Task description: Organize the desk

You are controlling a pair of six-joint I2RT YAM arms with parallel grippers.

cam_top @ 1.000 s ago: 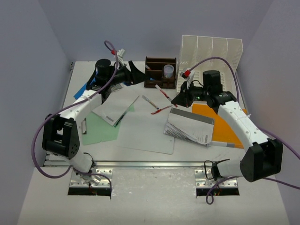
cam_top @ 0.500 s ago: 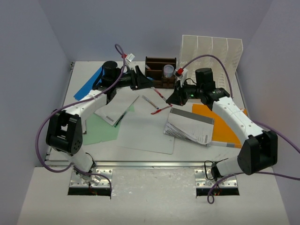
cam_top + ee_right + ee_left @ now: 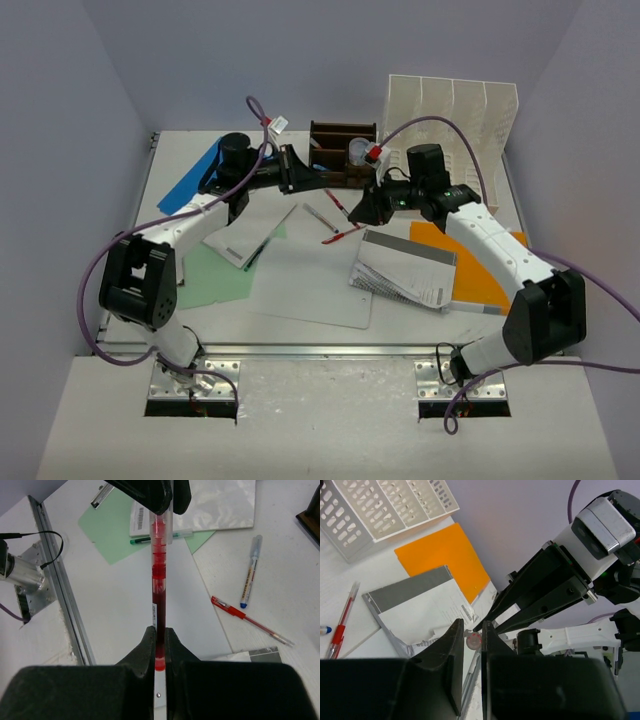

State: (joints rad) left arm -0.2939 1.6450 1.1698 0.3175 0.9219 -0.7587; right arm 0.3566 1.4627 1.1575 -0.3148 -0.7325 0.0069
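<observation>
Over the white desk (image 3: 420, 325), a red pen (image 3: 159, 580) hangs in the air between my two grippers. My right gripper (image 3: 160, 635) is shut on its near end, with the red tip showing between the fingers. My left gripper (image 3: 473, 630) is shut on the far end, and the pen's round end (image 3: 473, 641) sits between its fingers. In the top view the pen (image 3: 336, 197) bridges the left gripper (image 3: 318, 183) and the right gripper (image 3: 366, 211), just in front of the pen organizer.
A dark wooden pen organizer (image 3: 342, 152) and a white file rack (image 3: 450, 105) stand at the back. On the desk lie an orange folder (image 3: 470, 265), a grey-topped booklet (image 3: 405, 268), white paper (image 3: 315, 275), a green sheet (image 3: 215, 270), a blue sheet (image 3: 195, 175) and loose pens (image 3: 345, 235).
My left gripper swung right to the raised pen and closed on its far end. My right arm carried the pen left to meet it.
</observation>
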